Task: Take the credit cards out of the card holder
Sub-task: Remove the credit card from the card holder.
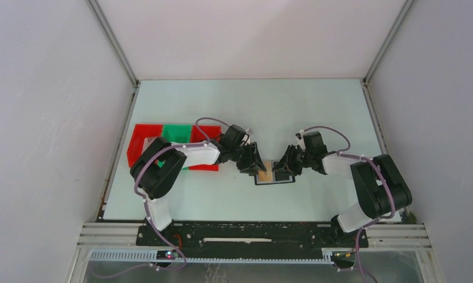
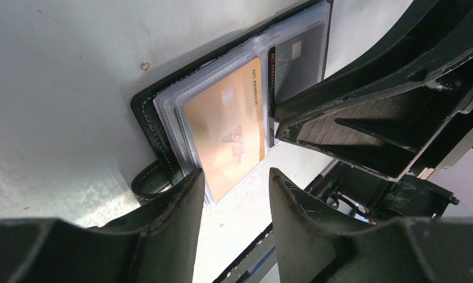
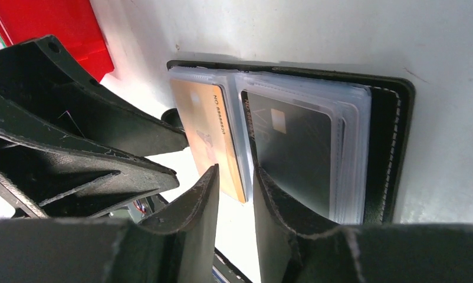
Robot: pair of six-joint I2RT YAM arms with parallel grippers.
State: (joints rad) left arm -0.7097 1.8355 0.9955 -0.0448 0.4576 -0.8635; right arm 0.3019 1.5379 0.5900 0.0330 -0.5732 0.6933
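Note:
The black card holder (image 1: pixel 284 179) lies open on the table between both arms, clear sleeves facing up. In the left wrist view the holder (image 2: pixel 144 115) has its small tab at the lower left. A gold credit card (image 2: pixel 225 130) lies on one page. A dark credit card (image 3: pixel 293 147) sits in a sleeve on the other page. My left gripper (image 2: pixel 237 177) is open and empty just above the gold card's end. My right gripper (image 3: pixel 235 171) is narrowly open over the fold, beside the gold card (image 3: pixel 207 130).
Red (image 1: pixel 144 141) and green (image 1: pixel 176 132) plastic trays lie at the left behind my left arm. The red tray's corner (image 3: pixel 57 29) shows in the right wrist view. The two grippers (image 1: pixel 255 165) (image 1: pixel 284 167) are close together, nearly touching. White walls enclose the table.

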